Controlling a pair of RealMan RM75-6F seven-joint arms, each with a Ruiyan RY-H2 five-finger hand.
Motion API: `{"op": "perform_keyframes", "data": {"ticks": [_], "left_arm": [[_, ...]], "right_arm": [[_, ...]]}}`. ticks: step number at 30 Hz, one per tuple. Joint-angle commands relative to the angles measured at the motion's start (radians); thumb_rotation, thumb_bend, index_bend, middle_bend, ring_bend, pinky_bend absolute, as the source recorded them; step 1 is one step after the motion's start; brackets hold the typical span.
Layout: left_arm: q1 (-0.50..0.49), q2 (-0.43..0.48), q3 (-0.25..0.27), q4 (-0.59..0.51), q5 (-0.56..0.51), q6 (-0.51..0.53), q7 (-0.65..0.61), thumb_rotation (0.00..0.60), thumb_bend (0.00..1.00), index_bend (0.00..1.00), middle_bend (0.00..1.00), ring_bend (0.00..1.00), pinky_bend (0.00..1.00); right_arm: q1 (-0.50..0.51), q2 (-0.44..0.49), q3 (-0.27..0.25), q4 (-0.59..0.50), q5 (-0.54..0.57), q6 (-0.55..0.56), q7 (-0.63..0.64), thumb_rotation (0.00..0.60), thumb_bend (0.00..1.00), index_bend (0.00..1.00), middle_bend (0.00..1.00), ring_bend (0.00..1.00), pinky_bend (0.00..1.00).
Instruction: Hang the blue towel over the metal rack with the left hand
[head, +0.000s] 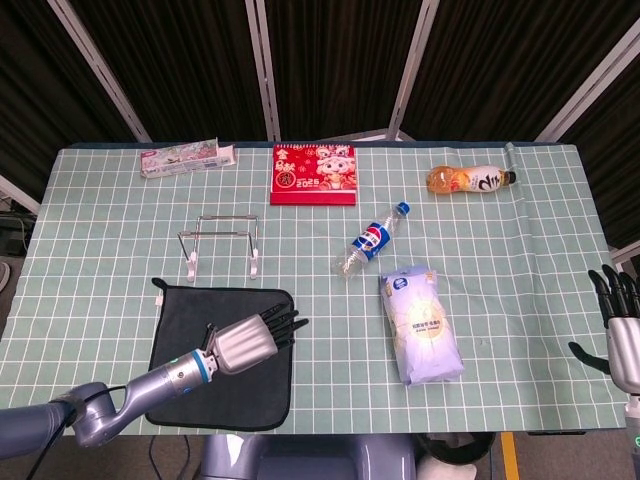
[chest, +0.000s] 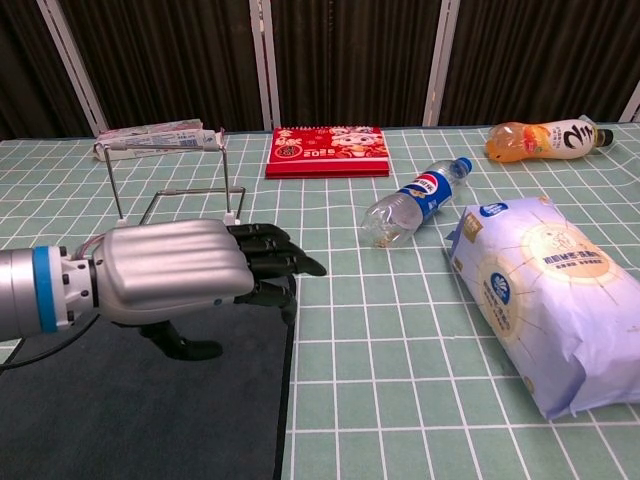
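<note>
The left arm is reaching in from the lower left corner of the head view, its grey forearm slanting up toward the centre-left of the frame. The left hand (head: 248, 342) is lying palm-down with its silver back upward and its dark fingers (head: 283, 325) extending up and to the right, spread slightly and holding nothing. In the chest view the same hand is filling the left middle of the frame, thumb hanging below the palm. The right hand (head: 623, 337) is showing at the lower right edge, fingers pointing upward and apart, thumb sticking out left.
</note>
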Motion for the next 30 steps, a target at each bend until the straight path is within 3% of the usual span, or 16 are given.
{"op": "perform_keyframes", "data": {"ticks": [1, 17, 30], "left_arm": [[-0.014, -0.025, 0.016, 0.027, 0.000, -0.001, -0.006, 0.600, 0.37, 0.29, 0.00, 0.00, 0.00], [-0.047, -0.156, 0.046, 0.143, -0.042, 0.000, 0.007, 0.600, 0.43, 0.32, 0.00, 0.00, 0.00], [-0.060, -0.182, 0.062, 0.167, -0.081, -0.002, 0.019, 0.600, 0.43, 0.32, 0.00, 0.00, 0.00]], "right_arm": [[0.000, 0.002, 0.001, -0.001, 0.002, -0.001, 0.005, 0.600, 0.00, 0.00, 0.00, 0.00, 0.00], [-0.003, 0.012, 0.001, 0.002, 0.007, -0.001, 0.034, 0.600, 0.00, 0.00, 0.00, 0.00, 0.00], [-0.002, 0.017, 0.001, 0.001, 0.011, -0.007, 0.042, 0.600, 0.00, 0.00, 0.00, 0.00, 0.00]]}}
